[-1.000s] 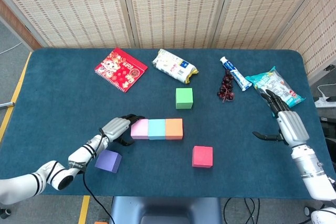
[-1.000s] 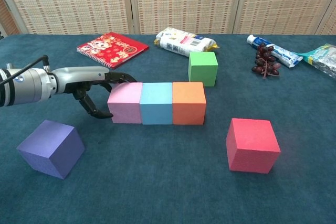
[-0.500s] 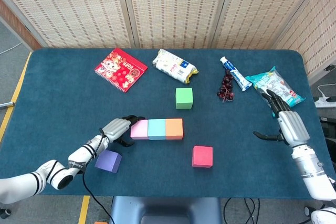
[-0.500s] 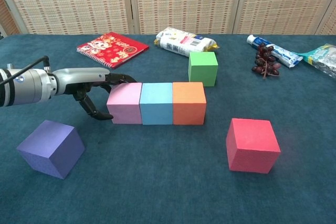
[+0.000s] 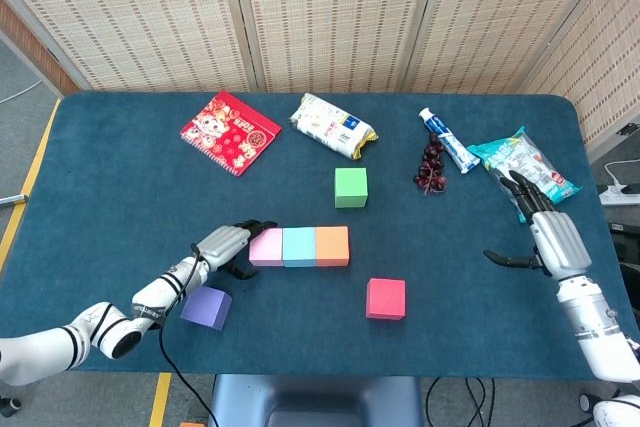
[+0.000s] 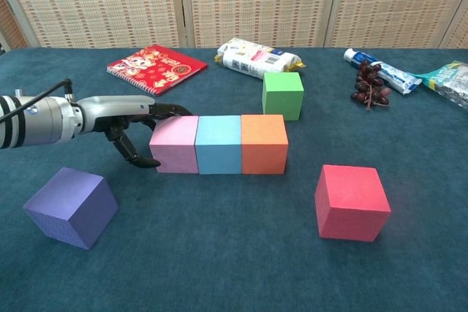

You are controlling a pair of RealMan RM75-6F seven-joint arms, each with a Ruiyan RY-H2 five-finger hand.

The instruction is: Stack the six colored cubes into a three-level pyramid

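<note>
Head view. The base row is laid at table centre: pink cube (image 5: 266,246), cyan cube (image 5: 298,245) and orange cube (image 5: 332,245), side by side and touching. The left hand (image 5: 224,246) lies at the outer face of the pink cube, fingers apart and curved toward it, holding nothing. The purple cube (image 5: 207,307) sits near that arm's wrist; the red cube (image 5: 386,298) lies in front of the row, the green cube (image 5: 351,187) behind it. The right hand (image 5: 553,234) rests well apart at the table's right side, fingers spread, empty.

Risk, as judged from this view: a further push on the pink cube could slide or skew the whole row, since nothing braces the orange end. An uneven base would make the upper levels unstable. The forearm could also knock the purple cube when it swings.

Chest view. The left hand's fingertips (image 6: 174,111) reach the pink cube's top rear edge; the thumb hangs beside its left face. Whether the thumb makes contact cannot be determined.

Limits: the right hand falls outside the chest view. The left arm is cut off at the frame edge. The row's rear faces are hidden here.
</note>
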